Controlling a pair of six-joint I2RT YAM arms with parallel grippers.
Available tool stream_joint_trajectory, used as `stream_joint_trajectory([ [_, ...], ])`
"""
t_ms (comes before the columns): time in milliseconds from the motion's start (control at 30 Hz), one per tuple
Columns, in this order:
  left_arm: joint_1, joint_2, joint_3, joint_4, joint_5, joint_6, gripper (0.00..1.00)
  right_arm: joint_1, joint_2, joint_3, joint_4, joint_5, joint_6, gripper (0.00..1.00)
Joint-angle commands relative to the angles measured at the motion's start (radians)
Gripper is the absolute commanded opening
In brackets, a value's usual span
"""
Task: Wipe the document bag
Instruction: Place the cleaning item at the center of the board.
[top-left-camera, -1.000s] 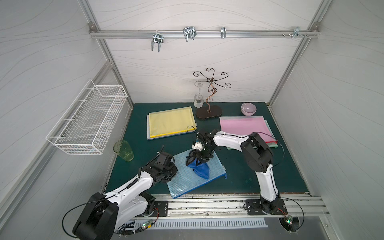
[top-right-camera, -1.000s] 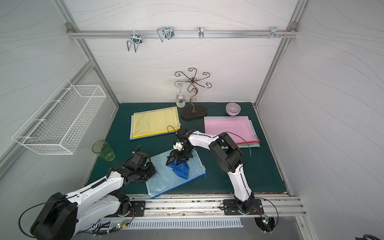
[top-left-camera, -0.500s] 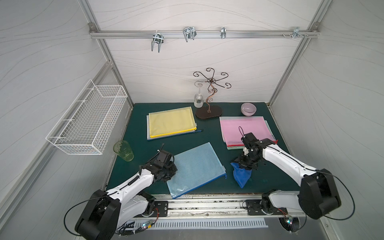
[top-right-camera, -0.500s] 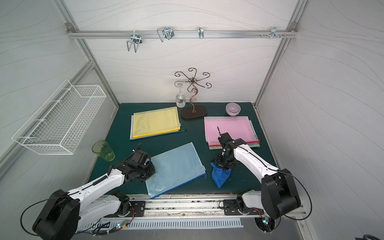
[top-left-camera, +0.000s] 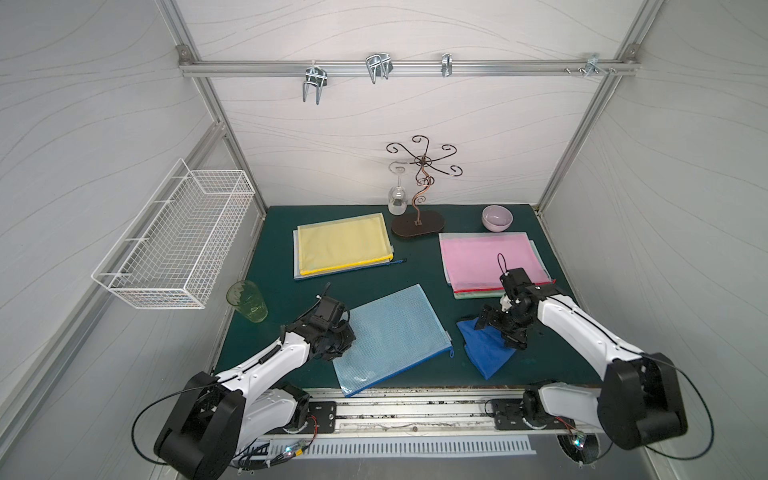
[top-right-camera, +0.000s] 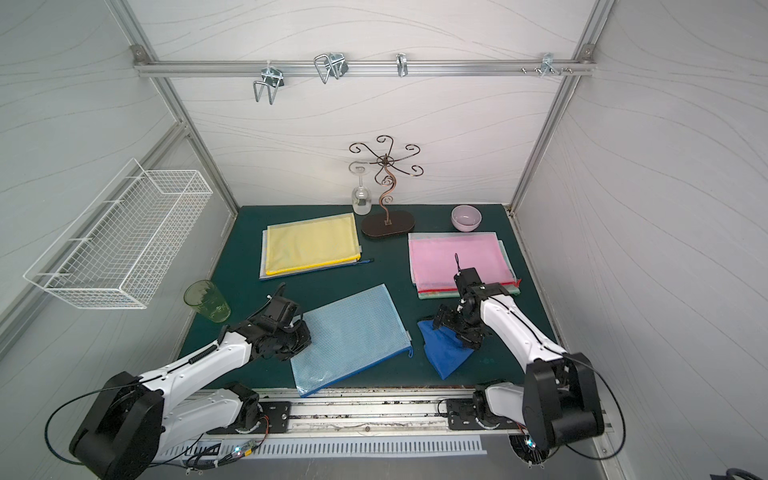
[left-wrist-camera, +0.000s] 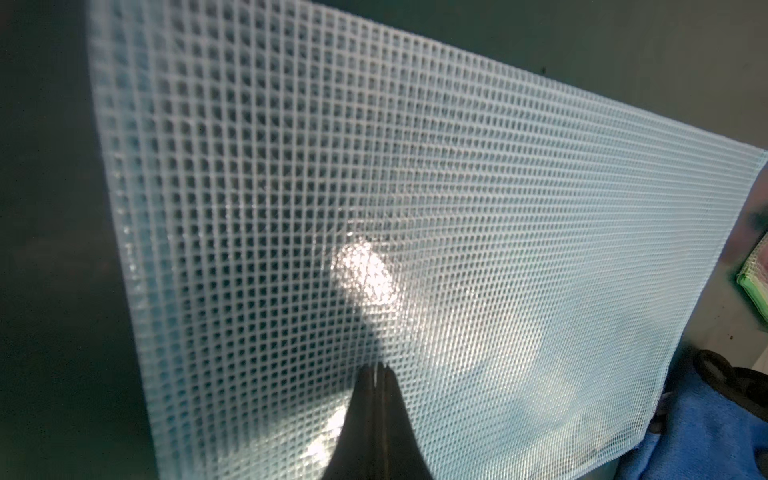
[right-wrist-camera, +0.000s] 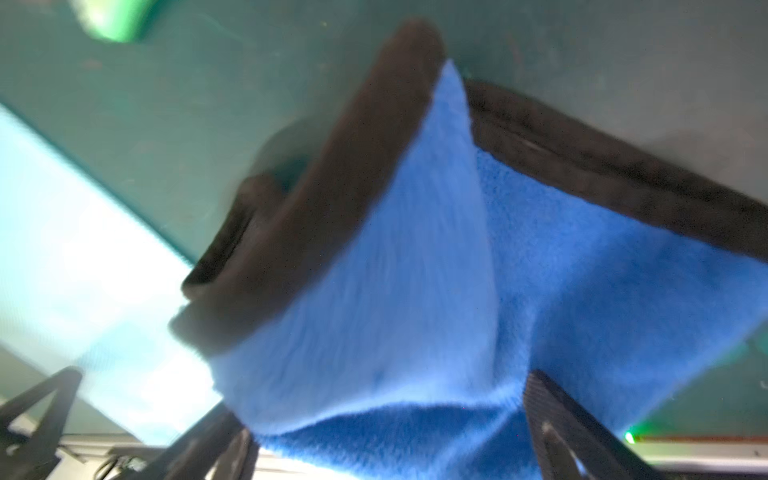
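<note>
The left arm (top-left-camera: 257, 365) rises from the front-left corner of the bench (top-left-camera: 291, 299), its white forearm slanting low toward the middle and its wrist tipped down. The left end effector (left-wrist-camera: 376, 374) has its fingers pressed together, tips against the surface below. The right arm (top-left-camera: 582, 328) slants in from the front-right corner. The right end effector (top-left-camera: 500, 331) points down near the front edge, jaws spread wide apart.

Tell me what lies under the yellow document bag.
A pale bag peeks out beneath the yellow document bag, with a blue zipper pull sticking out. Whether more lie below is covered.
</note>
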Motion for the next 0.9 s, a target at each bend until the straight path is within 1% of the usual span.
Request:
stream_joint_trajectory([
  [0,0.003,-0.016,0.046,-0.012,-0.008,0.017,0.0,0.02,-0.08,0.024,-0.123,0.029,0.014,0.99],
  [100,0.004,-0.024,0.044,-0.013,-0.006,0.017,0.0,0.041,-0.133,0.059,-0.179,0.098,0.019,0.99],
  [167,0.004,-0.029,0.044,-0.012,-0.004,0.016,0.0,0.048,-0.167,0.058,-0.178,0.13,0.028,0.99],
  [233,0.004,-0.039,0.043,-0.012,-0.002,0.016,0.0,0.035,-0.175,0.077,-0.199,0.113,0.037,0.99],
  [267,0.004,-0.048,0.044,-0.014,0.002,0.019,0.0,0.044,-0.194,0.1,-0.195,0.11,0.044,0.99],
  [333,0.004,-0.07,0.056,-0.021,0.005,0.028,0.0,0.088,-0.231,0.125,-0.159,0.143,0.064,0.99],
  [367,0.004,-0.083,0.061,-0.016,0.014,0.039,0.0,0.098,-0.215,0.127,-0.145,0.147,0.055,0.99],
  [467,-0.005,-0.106,0.091,0.024,0.05,0.078,0.0,0.093,-0.055,0.105,-0.135,0.095,0.01,0.99],
  [500,-0.014,-0.108,0.103,0.048,0.066,0.091,0.0,0.101,-0.031,0.081,-0.095,0.073,0.005,0.99],
  [600,-0.068,-0.086,0.161,0.114,0.115,0.136,0.0,0.079,0.006,-0.014,0.064,-0.079,0.021,0.99],
  [667,-0.127,-0.042,0.206,0.174,0.154,0.167,0.07,0.079,0.052,-0.034,0.113,-0.162,0.022,0.99],
  [700,-0.156,-0.019,0.22,0.213,0.17,0.175,0.1,0.083,0.069,-0.031,0.115,-0.17,0.019,0.99],
  [767,-0.231,0.035,0.246,0.329,0.217,0.198,0.2,0.088,0.086,-0.026,0.107,-0.14,0.016,0.99],
  [867,-0.33,0.14,0.293,0.449,0.258,0.235,0.22,0.077,0.1,-0.019,0.117,-0.117,0.021,0.99],
])
